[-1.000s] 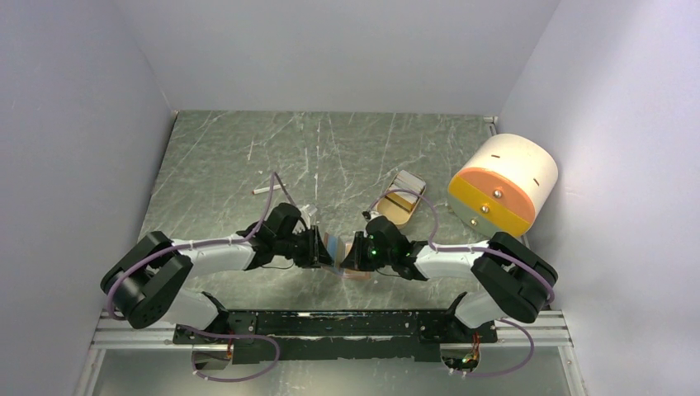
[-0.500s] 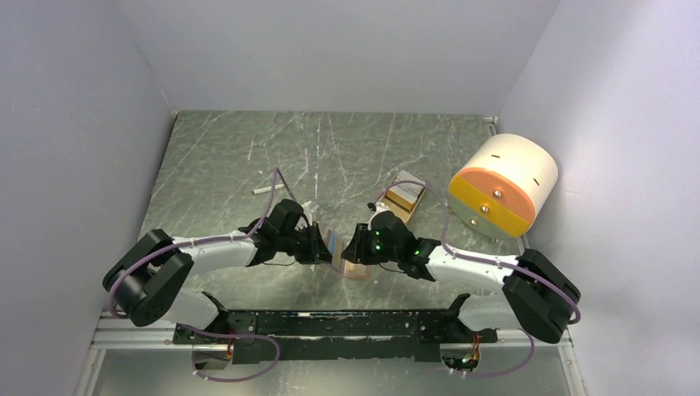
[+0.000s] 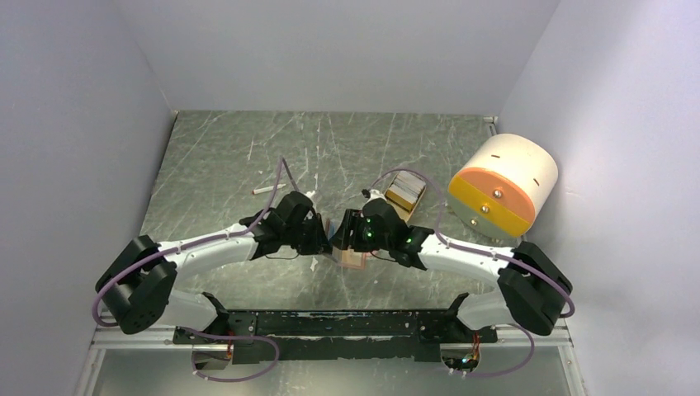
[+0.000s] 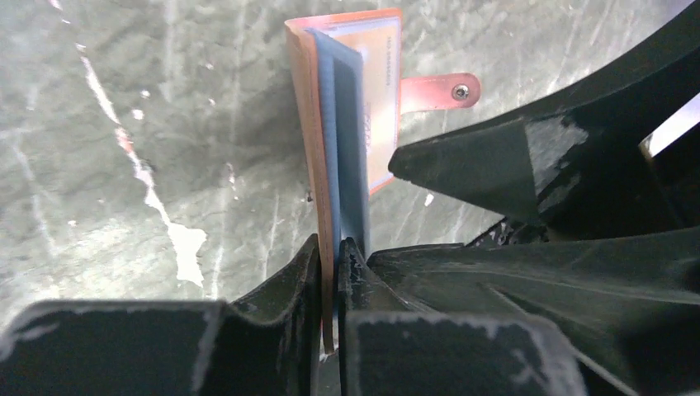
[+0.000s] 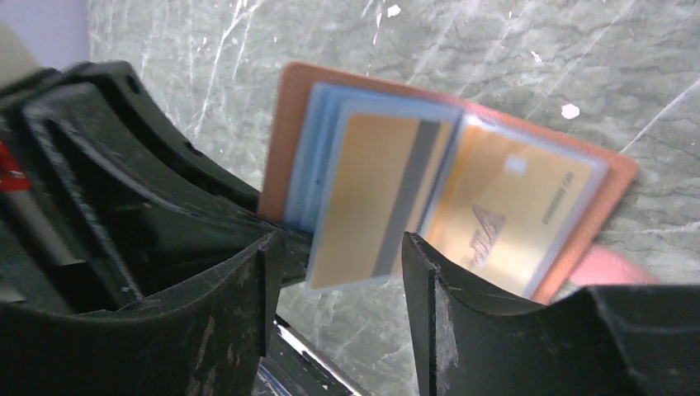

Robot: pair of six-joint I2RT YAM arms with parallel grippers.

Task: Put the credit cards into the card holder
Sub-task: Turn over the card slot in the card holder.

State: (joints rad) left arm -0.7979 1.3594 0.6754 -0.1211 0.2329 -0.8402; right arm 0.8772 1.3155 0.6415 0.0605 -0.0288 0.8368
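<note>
Now my two arms meet over the middle of the tabletop (image 3: pixel 223 157). My right arm has lifted its gripper and carried it toward the back of the table. The light blue sliver that showed between them from above is still in sight.

My left gripper (image 4: pixel 330 252) is clamped narrow on the near edge of the card holder (image 4: pixel 301 99). It props one leather leaf upright off the tabletop, with the light blue card (image 4: pixel 347 140) pressed flat against that leaf. The snap tab sticks out beyond, unfastened.

My right gripper (image 5: pixel 337 243) has its jaws standing apart. The orange-yellow card (image 5: pixel 363 190), dark stripe showing, lies in the gap just past my fingertips. It rests over the open holder and partly overlaps the blue layers behind it. The view is blurred, so I cannot say whether my pads touch its edges; I judge that I am not pinching it. A second yellowish card (image 5: pixel 512 210) already sits under the clear pocket on the far leaf.

I take it that this card is being fed toward its pocket but is not yet seated, since much of it still stands proud. More whitish cards (image 3: pixel 402 189) wait in the tan tray (image 3: pixel 419 195) just behind my right wrist, so the job is only partway done.
</note>
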